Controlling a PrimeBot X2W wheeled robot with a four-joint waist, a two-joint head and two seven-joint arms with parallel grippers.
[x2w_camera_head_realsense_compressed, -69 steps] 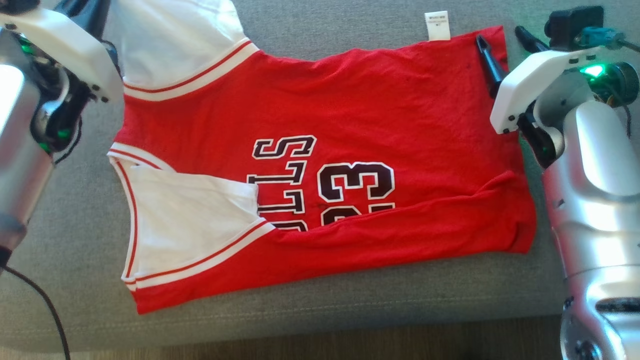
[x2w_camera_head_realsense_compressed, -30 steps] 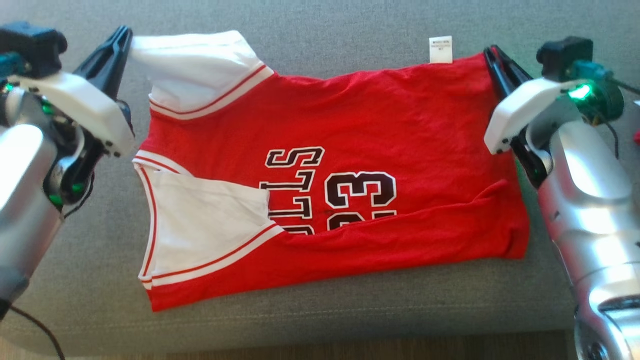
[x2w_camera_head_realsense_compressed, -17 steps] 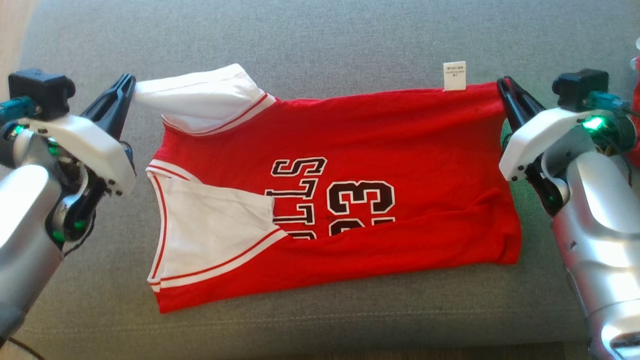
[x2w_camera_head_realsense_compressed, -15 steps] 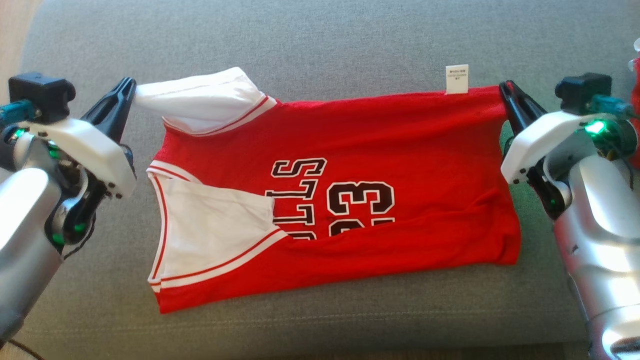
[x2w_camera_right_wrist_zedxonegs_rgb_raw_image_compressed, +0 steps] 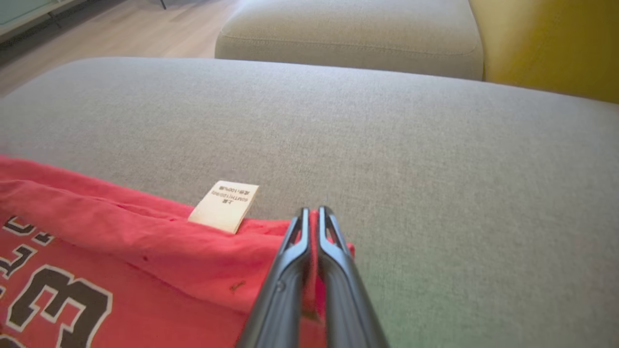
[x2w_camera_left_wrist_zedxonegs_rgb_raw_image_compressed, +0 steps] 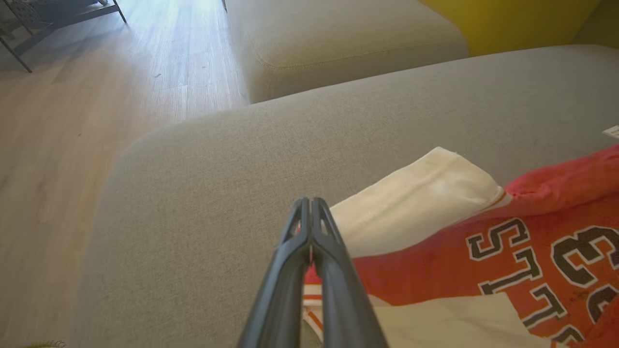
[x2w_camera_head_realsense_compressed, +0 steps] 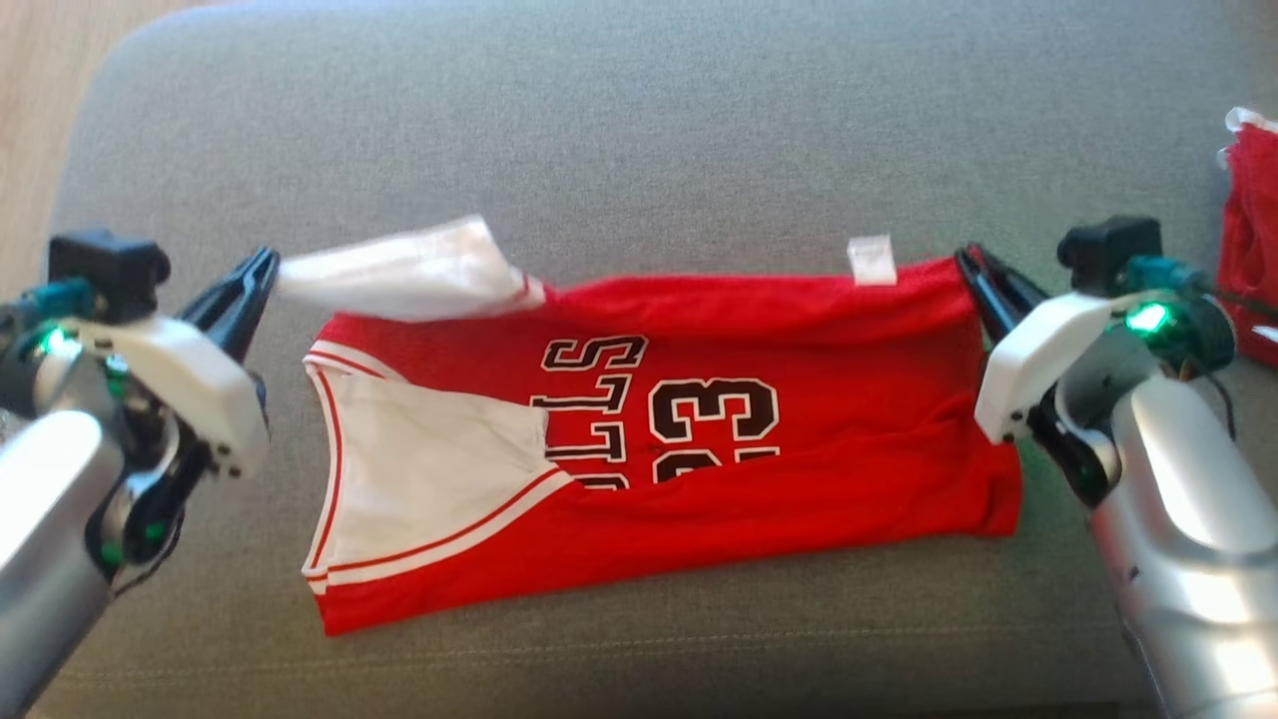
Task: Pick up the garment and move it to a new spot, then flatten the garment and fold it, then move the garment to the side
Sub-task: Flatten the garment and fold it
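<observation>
Pinching the tip of a white shoulder strap (x2w_camera_head_realsense_compressed: 399, 280), the left gripper (x2w_camera_head_realsense_compressed: 262, 270) has both fingers pressed flat together, with no gap seen from its wrist (x2w_camera_left_wrist_zedxonegs_rgb_raw_image_compressed: 309, 205). The right gripper (x2w_camera_head_realsense_compressed: 966, 260) is likewise clamped narrow, on the red corner at the opposite end (wrist view (x2w_camera_right_wrist_zedxonegs_rgb_raw_image_compressed: 313, 215): red cloth sandwiched between the two fingers).

Jersey (x2w_camera_head_realsense_compressed: 799, 399): red, spread sideways between the two grippers on the grey cushion (x2w_camera_head_realsense_compressed: 639, 130).
- Far edge strung nearly straight from one set of fingertips to the other; cannot tell how far it clears the cushion.
- Just inboard of the left gripper: strap pulled taut. A white side panel (x2w_camera_head_realsense_compressed: 429, 469) with red piping lies below it.
- Midway between grippers: black-and-white lettering and "23", read sideways. A red fold along the near edge covers the lower part of the print.
- Just inboard of the right gripper: white care label (x2w_camera_head_realsense_compressed: 871, 260) sticking up from the far edge, text legible but tiny (x2w_camera_right_wrist_zedxonegs_rgb_raw_image_compressed: 225, 205).

Surroundings:
- Wood floor (x2w_camera_head_realsense_compressed: 40, 60) outboard of the left gripper.
- Second beige cushion (x2w_camera_left_wrist_zedxonegs_rgb_raw_image_compressed: 338, 43) beyond both sets of fingertips.
- Another red cloth (x2w_camera_head_realsense_compressed: 1248, 250) outboard of the right gripper, apart from the jersey.
</observation>
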